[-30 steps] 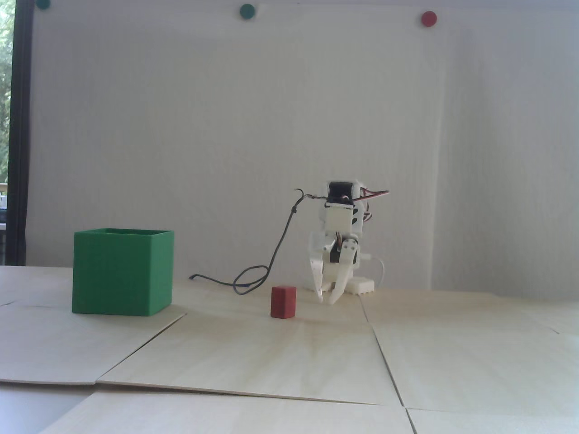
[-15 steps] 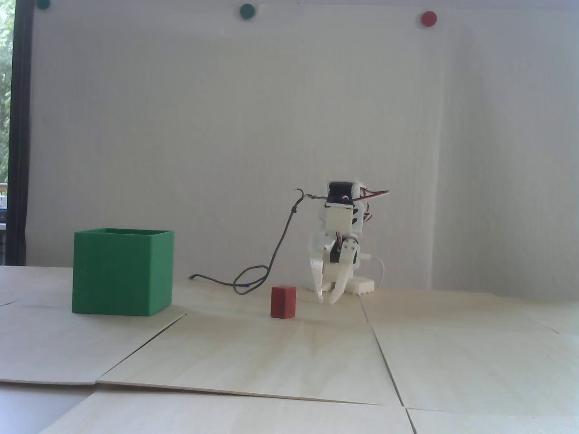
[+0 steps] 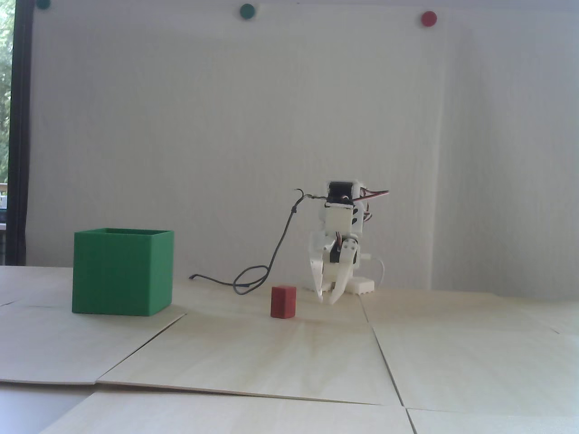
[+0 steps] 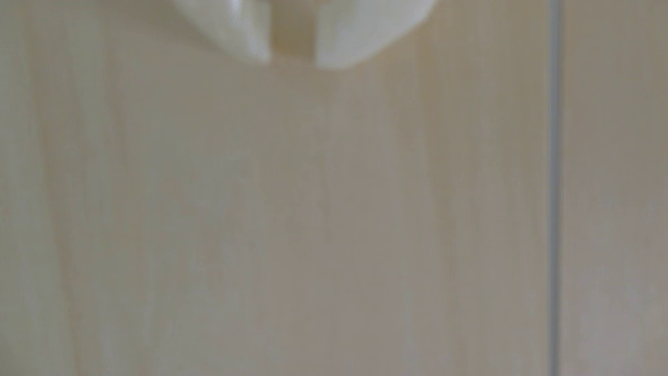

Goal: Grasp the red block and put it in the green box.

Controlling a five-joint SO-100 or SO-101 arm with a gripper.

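Observation:
In the fixed view the small dark-red block (image 3: 283, 302) stands upright on the pale wooden tabletop, near the middle. The large green box (image 3: 122, 271) sits well to its left, open side up. My white gripper (image 3: 327, 300) hangs tips-down just right of and behind the red block, not touching it. Its fingers stand a narrow gap apart with nothing between them. In the wrist view the gripper (image 4: 292, 63) shows only as two blurred white tips at the top edge over bare wood. Neither the block nor the box appears there.
A dark cable (image 3: 253, 278) loops on the table behind the block, between box and arm. Panel seams (image 3: 384, 357) cross the tabletop, and one seam (image 4: 555, 180) runs down the right of the wrist view. Green (image 3: 247, 11) and red (image 3: 428, 18) dots hang on the wall.

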